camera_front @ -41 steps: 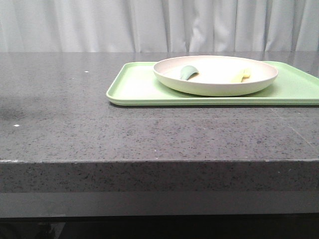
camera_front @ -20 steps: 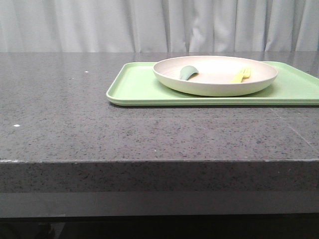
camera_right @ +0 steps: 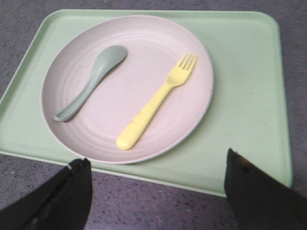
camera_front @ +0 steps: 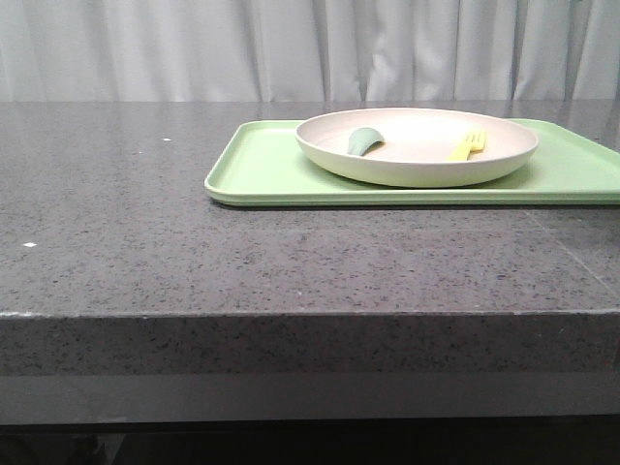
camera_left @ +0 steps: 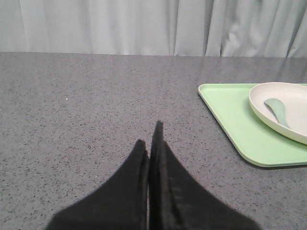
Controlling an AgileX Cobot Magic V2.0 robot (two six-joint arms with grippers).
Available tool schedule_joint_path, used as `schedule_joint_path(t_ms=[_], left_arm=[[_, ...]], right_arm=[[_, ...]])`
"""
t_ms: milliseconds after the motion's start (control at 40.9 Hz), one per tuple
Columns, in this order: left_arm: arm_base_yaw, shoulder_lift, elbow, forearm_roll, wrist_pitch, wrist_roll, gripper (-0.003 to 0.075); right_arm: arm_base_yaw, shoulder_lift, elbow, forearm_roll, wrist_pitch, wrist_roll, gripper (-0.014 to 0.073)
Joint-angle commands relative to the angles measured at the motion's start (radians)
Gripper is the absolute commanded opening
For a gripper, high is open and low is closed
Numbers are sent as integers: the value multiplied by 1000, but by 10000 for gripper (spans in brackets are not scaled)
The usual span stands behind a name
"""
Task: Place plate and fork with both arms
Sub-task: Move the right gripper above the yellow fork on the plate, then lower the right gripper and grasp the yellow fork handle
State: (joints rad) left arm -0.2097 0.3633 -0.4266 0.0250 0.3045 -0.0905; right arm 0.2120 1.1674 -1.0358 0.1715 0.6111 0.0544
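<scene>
The right gripper (camera_right: 156,191) has its jaws wide open still short of the fork (camera_right: 156,103), the left gripper (camera_left: 151,148) is closed on nothing, and the thin fork might slide on the plate (camera_right: 96,139).

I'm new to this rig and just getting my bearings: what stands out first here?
A cream plate sits on a light green tray, holding a yellow fork and a grey-green spoon lying apart. In the front view the tray lies at the right on a dark speckled counter. The right claw hangs open still short of the plate; the left claw is shut, off to the tray's left.
</scene>
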Motion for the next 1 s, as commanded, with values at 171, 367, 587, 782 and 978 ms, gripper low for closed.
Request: schedule_joint_path(t_ms=[171,367,587,782,978], left_arm=[[1,8,-26,-4,-85,-10,-18],[1,8,-26,-4,-85,-10,-18],[1,8,-26,-4,-85,-10,-18],[1,8,-26,-4,-85,-10,-18],[1,8,-26,-4,-85,-10,-18]], right_arm=[[61,311,-299,10,70,93,547],[34,474,-429,10,148,131,510],[19,549,-459,11,148,158,510],[20,590,-461,20,119,159,510],[20,622,-467,24,101,159,510]])
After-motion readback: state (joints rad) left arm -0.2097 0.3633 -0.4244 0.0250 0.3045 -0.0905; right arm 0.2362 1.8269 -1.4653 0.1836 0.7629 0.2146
